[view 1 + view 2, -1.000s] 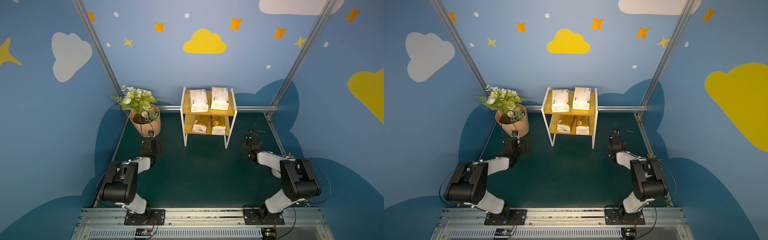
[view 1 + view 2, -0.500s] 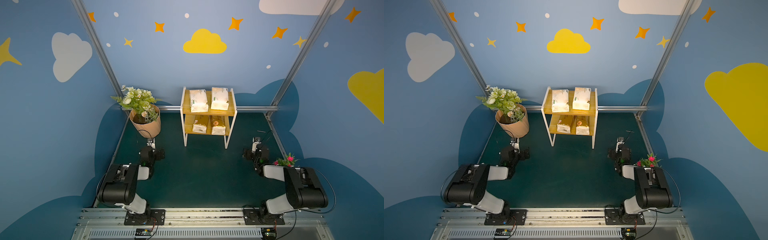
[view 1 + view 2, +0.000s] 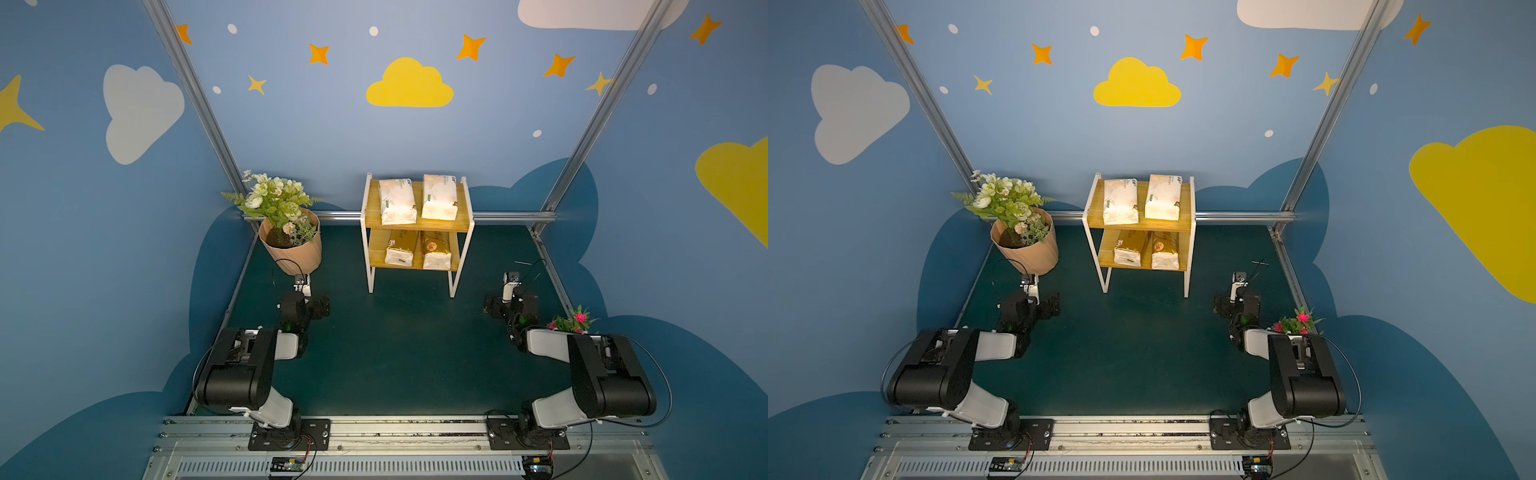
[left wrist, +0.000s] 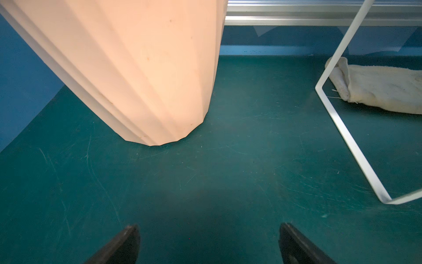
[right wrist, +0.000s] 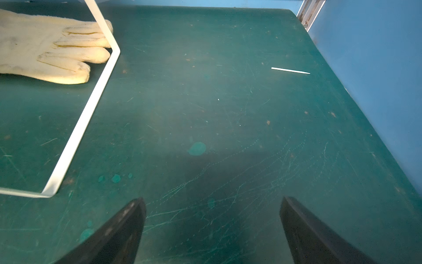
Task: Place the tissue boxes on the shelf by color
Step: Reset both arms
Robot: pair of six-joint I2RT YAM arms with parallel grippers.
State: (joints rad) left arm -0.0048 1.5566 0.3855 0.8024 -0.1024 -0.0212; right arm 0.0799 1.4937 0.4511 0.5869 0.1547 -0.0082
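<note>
Peach flowerpot [image 3: 294,257], cream glove [image 5: 45,52] and white stick [image 5: 290,70] rest on green mat [image 3: 395,353].

The shelf's top board [image 3: 417,226] hides the back parts of both gold packs [image 3: 401,249] [image 3: 435,251] below it.

You see your left gripper [image 4: 209,233] only as two dark fingertips [image 4: 132,233], set wide apart with bare green mat [image 4: 228,171] between them. Ahead, the ribbed peach flowerpot [image 4: 137,68] stands on the mat. Well apart from it is the thin white frame leg of the shelf [image 4: 342,137] — a cream-white cloth [image 4: 376,89] lies on the mat just beyond the leg. A metal rail [image 4: 296,13] runs along the blue wall.
</note>
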